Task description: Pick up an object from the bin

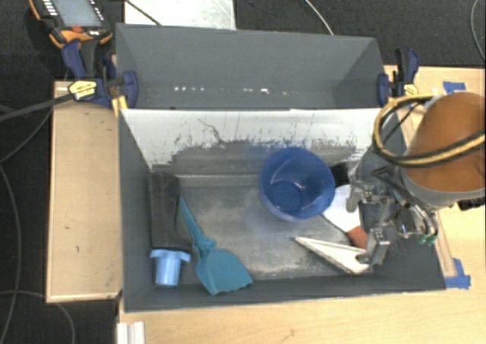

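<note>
**Gripper low over the wide end of a white wedge, front right of the bin**

The gripper (376,250) is at the right-hand end of a flat white wedge-shaped piece (328,251). The wedge lies on the floor of the bin (250,69), towards the front right, with its narrow tip pointing left. This is the thing nearest the tool, so I take it as the likely pick. Whether the gripper is open or closed cannot be told, and nothing can be seen held in it.

Just behind the wedge's wide end lies a small orange-red thing (355,235), touching it or very nearly so. Its kind cannot be made out. A little further back there is a white patch (339,204), partly tucked under the rim of a blue bowl (296,183). The bowl stands upright near the middle of the bin, close to the sloped back wall.

Well apart on the left are a blue scoop (216,266), a short blue cap-like cylinder (167,266) just beside it, and a black block (162,209) along the left wall.

The risks, as I judge them:
- **The wedge is thin and lies flat.** A grip at its edge may slide off or only push it along the floor.
- **The orange-red thing crowds the wide end.** The gripper could catch both pieces, or take that one instead.
- **The bin's right wall is close.** The bulky wrist has little room there, so a sideways correction could bump the wall.
</note>
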Controlling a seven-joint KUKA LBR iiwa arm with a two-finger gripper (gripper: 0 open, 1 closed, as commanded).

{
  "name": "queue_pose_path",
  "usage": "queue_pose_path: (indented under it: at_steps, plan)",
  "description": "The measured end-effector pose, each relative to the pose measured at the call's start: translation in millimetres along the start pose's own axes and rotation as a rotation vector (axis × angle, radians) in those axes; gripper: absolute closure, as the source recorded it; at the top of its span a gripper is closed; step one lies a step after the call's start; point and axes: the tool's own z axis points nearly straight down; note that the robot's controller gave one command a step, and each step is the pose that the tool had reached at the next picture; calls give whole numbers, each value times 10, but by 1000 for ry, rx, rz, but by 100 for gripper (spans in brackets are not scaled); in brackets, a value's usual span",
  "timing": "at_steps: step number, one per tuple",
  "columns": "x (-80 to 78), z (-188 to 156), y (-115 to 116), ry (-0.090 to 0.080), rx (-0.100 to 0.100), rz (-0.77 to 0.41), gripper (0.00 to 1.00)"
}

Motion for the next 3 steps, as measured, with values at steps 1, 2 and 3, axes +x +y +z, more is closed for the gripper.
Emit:
queue_pose_path:
  at_steps: [1,2,3]
  plan:
    - [-18,-42,4,-8,1,-5,0]
    - [-912,946,497,-11,2,-493,0]
    - [-1053,507,370,-17,4,-390,0]
